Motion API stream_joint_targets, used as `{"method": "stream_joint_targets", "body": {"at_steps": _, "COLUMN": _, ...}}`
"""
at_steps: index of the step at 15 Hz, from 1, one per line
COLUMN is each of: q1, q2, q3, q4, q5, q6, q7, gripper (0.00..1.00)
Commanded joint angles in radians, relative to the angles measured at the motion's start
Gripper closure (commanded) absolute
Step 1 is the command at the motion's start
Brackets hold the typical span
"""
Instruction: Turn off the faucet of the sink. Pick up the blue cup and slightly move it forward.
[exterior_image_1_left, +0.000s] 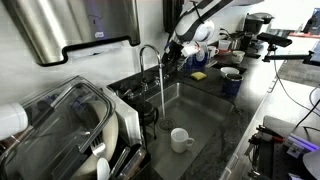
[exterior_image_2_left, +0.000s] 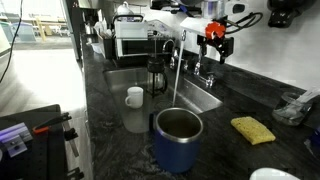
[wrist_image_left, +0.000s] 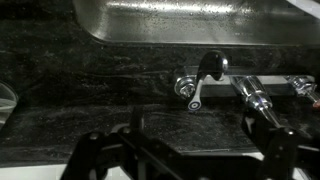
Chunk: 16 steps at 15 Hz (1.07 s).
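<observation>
Jaws stand wide apart and hold nothing: in the wrist view our gripper (wrist_image_left: 182, 148) hovers over the strip of dark table (wrist_image_left: 60, 80) behind the sink (wrist_image_left: 180, 20), with the tap fittings just ahead of it. We work down from the biggest things. The table runs around the steel sink, and in both exterior views water (exterior_image_1_left: 162, 95) falls in a thin stream from the faucet (exterior_image_1_left: 150, 55) into the basin. So we judge that the first step, shutting the tap, is the one in hand and is not yet done. The blue cup (exterior_image_2_left: 177, 138) stands upright on the table at the edge of the sink in an exterior view, well apart from the gripper and near a yellow sponge (exterior_image_2_left: 253, 130). Smallest is the lever handle (wrist_image_left: 207, 70), dark with a chrome tip. Next, we think, the gripper must come down to that lever and push it or close on it, swinging it until the stream stops. We cannot tell which way it turns. Only then does the cup come due: a grasp on its wall, a small lift, a short shift forward.
</observation>
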Motion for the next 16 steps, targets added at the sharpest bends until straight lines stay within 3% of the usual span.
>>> {"method": "stream_joint_targets", "body": {"at_steps": 1, "q1": -0.033, "q2": 0.044, "q3": 0.023, "q4": 0.101, "q5": 0.009, "q6": -0.149, "q7": -0.020, "gripper": 0.00}}
{"method": "stream_joint_targets", "body": {"at_steps": 6, "q1": -0.020, "q2": 0.052, "q3": 0.016, "q4": 0.114, "q5": 0.005, "q6": -0.227, "q7": -0.012, "gripper": 0.00}}
{"method": "stream_joint_targets", "body": {"at_steps": 16, "q1": 0.017, "q2": 0.063, "q3": -0.017, "q4": 0.060, "q5": -0.065, "q6": -0.166, "q7": 0.040, "gripper": 0.00}}
